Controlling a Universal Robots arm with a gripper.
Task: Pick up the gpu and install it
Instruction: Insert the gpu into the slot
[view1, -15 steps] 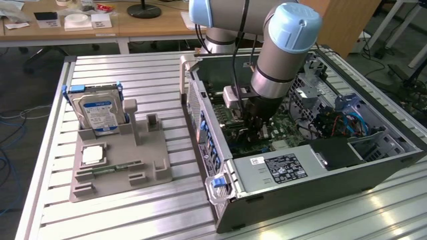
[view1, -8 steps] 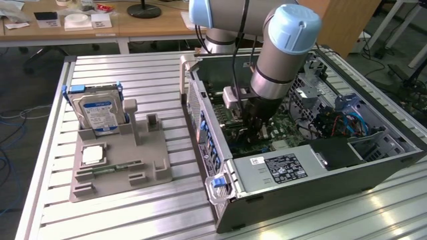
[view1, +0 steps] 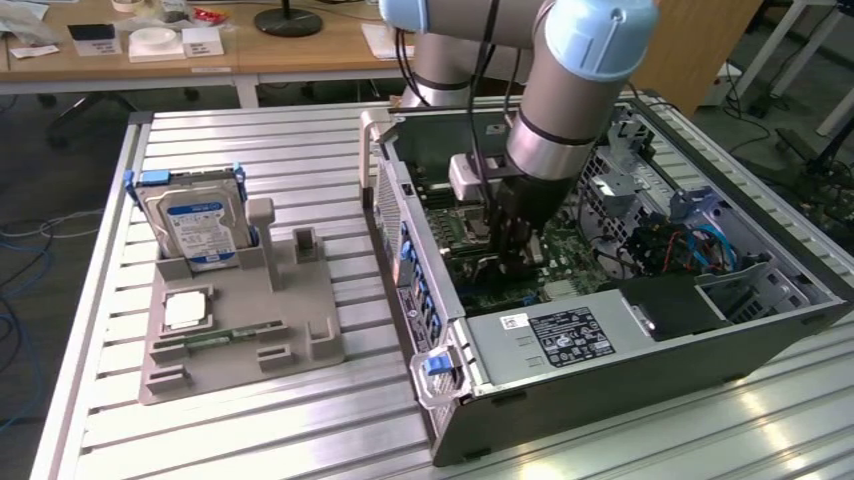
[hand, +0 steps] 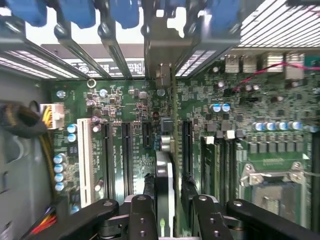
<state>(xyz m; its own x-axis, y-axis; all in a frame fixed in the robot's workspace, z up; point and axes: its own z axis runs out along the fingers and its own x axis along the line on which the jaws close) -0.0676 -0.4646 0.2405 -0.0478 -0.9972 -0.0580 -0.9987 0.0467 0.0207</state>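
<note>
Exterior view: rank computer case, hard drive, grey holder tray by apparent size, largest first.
1. computer case
2. grey holder tray
3. hard drive
The gaps are wide enough that camera nearness doesn't change the order.

Deep inside the open computer case (view1: 627, 340) at frame centre, gripper (hand: 170, 212) hemmed by the gpu (hand: 164, 185) edge-on between its fingers (hand: 142, 215). Tight below: motherboard (hand: 125, 100) slots, capacitors, cable bundle (hand: 20, 120) at left. Power supply (view1: 561, 335) blocking lower right. Open grooved table (view1: 267, 150) upper left; hard drive (view1: 198, 228) upright on the grey fixture (view1: 240, 330)
</note>
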